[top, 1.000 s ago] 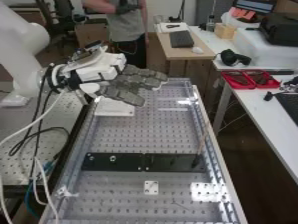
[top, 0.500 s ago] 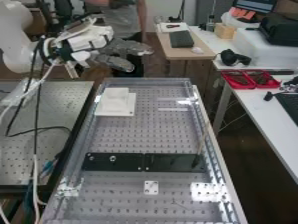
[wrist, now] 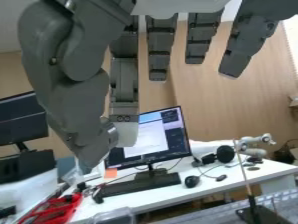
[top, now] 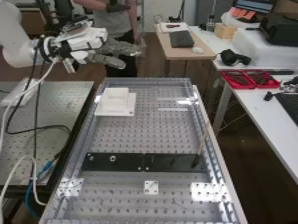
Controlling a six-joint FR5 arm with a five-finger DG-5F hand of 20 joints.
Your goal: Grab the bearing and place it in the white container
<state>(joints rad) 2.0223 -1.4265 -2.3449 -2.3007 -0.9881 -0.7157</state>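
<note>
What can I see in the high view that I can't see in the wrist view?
High view: a stepped white container and black plates across the perforated bench. Wrist view: a dark second monitor and a small white jointed device. Both: the robot's dark grey hand, red trays, and a thin brown stick on a black base.

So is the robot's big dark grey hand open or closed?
Open. In the wrist view, the dark grey robot hand has its fingers stretched out straight, with gaps between them.
</note>
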